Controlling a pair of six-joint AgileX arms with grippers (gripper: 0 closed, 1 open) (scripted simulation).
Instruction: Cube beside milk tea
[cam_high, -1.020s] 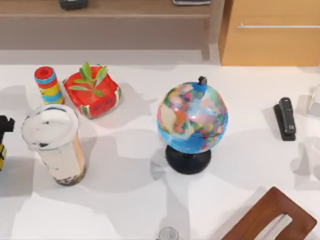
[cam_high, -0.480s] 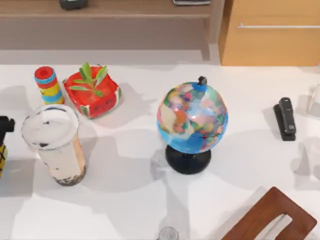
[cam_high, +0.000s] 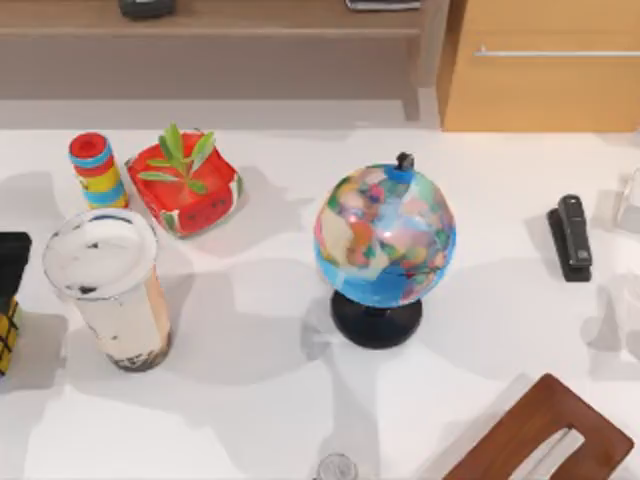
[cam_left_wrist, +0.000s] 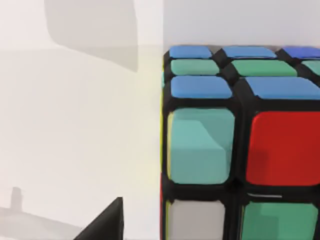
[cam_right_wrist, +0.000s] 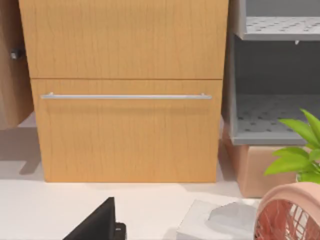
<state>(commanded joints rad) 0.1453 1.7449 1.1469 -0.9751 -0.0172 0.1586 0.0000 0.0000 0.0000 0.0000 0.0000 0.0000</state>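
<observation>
The milk tea (cam_high: 106, 288) is a tall clear cup with a white film top and dark pearls, standing at the table's left. The cube (cam_high: 6, 338) sits at the top view's left edge, a short gap left of the cup and much shorter than it, showing a yellow face. My left gripper (cam_high: 10, 270) is directly over it, shut on it. The left wrist view shows the cube (cam_left_wrist: 240, 140) close up with blue, teal, red and green squares. I cannot tell whether it touches the table. My right gripper (cam_right_wrist: 100, 225) is parked facing a wooden cabinet (cam_right_wrist: 125, 100).
Behind the cup stand a striped cylinder (cam_high: 96, 172) and a red watermelon plant pot (cam_high: 185, 185). A globe (cam_high: 385, 250) occupies the middle, a black stapler (cam_high: 571, 237) lies at the right, and a brown tissue box (cam_high: 545, 430) juts in at the front right.
The left gripper and the cube have shifted slightly right and toward the front, and the cube's shadow has drawn closer to it. The cup has stayed put.
</observation>
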